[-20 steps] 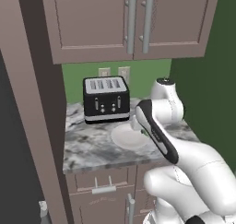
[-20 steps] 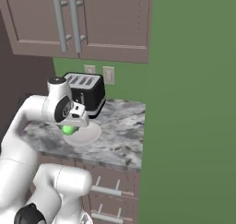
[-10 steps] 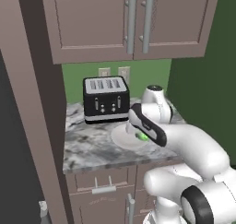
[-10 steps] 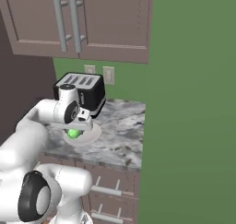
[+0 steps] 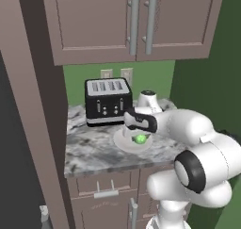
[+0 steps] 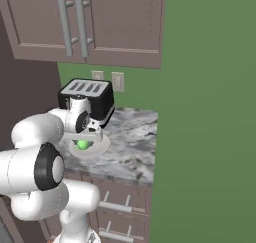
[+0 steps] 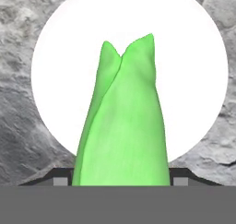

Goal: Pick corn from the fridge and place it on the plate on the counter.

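Since the earlier frame, I see the base hasn't shifted; the arm reaches lower. One black slotted toaster [image 5: 108, 102], one round off-white plate [image 5: 123, 141] on the marbled table [image 5: 89, 150]. Fingers [image 7: 61, 179] grip one glossy green corn [image 7: 123, 121] over the plate.

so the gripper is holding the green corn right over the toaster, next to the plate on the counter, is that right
Not quite. The gripper holds the corn over the plate, not over the toaster. The hand view shows the corn against the white plate on the marbled counter, and the left base view shows the toaster standing beside the plate, further back.
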